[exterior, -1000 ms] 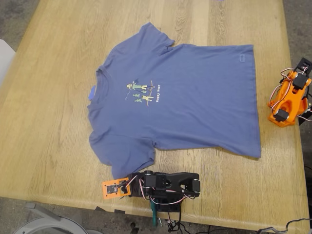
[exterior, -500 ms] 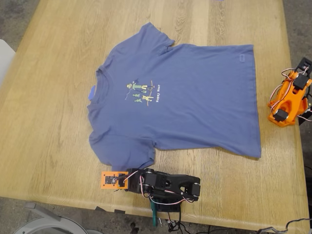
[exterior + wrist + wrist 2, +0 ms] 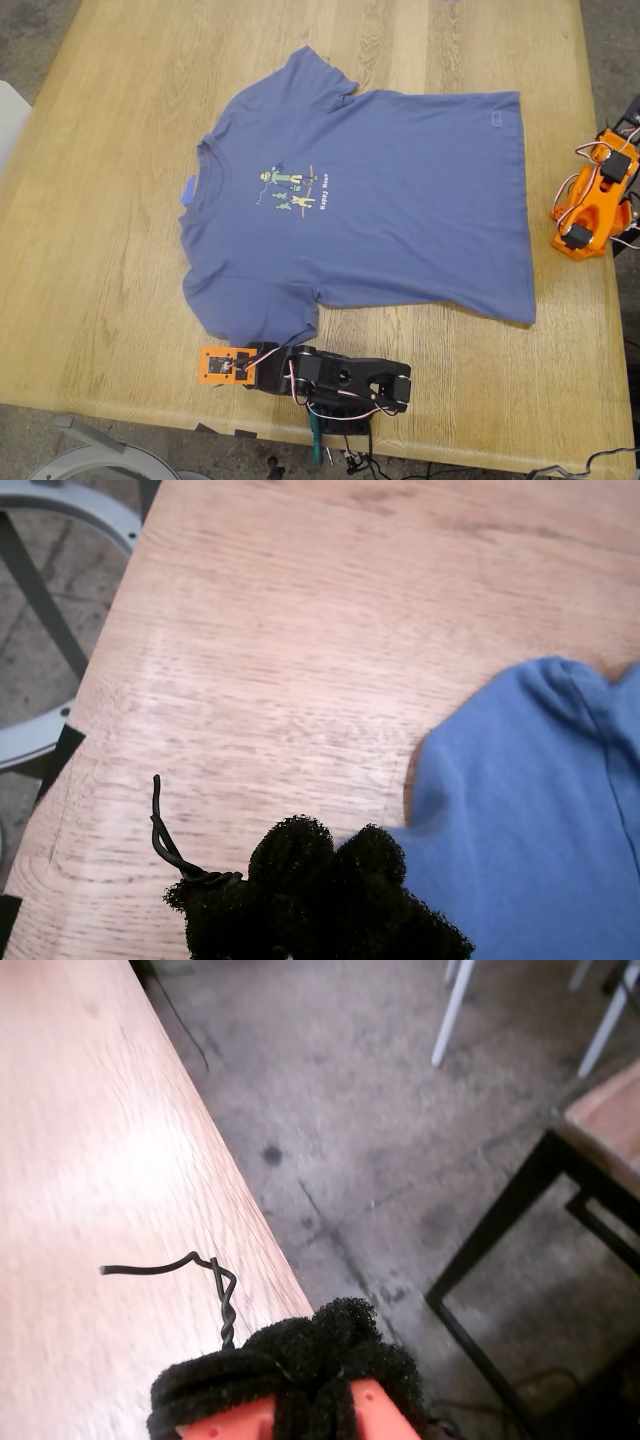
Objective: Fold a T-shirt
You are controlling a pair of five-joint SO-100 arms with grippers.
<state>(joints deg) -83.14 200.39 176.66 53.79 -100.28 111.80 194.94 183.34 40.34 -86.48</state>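
Shifted toward the exterior view's left along the desk's (image 3: 90,250) near edge since the earlier frames: my first gripper (image 3: 222,365), orange-ended on a black arm (image 3: 345,380), now just off the tip of the nearer sleeve (image 3: 262,322). Seen through the first wrist view as black foam-padded tips (image 3: 320,890) pressed together, overlapping the edge of blue cloth; whether any cloth is pinched, cannot tell. Spread flat across the middle of the wooden desk, collar toward the exterior view's left and hem toward its right: the slate-blue T-shirt (image 3: 400,220), with a small green, yellow and orange print (image 3: 295,188) on the chest. Far sleeve pointing at the desk's far edge, near sleeve at the near edge. Parked at the desk's right edge in the exterior view, well apart from the shirt: the orange arm (image 3: 592,195) carrying my second gripper (image 3: 320,1365). Padded tips closed in the second wrist view, holding nothing, hanging over the desk's edge with bare concrete floor (image 3: 400,1110) beyond.
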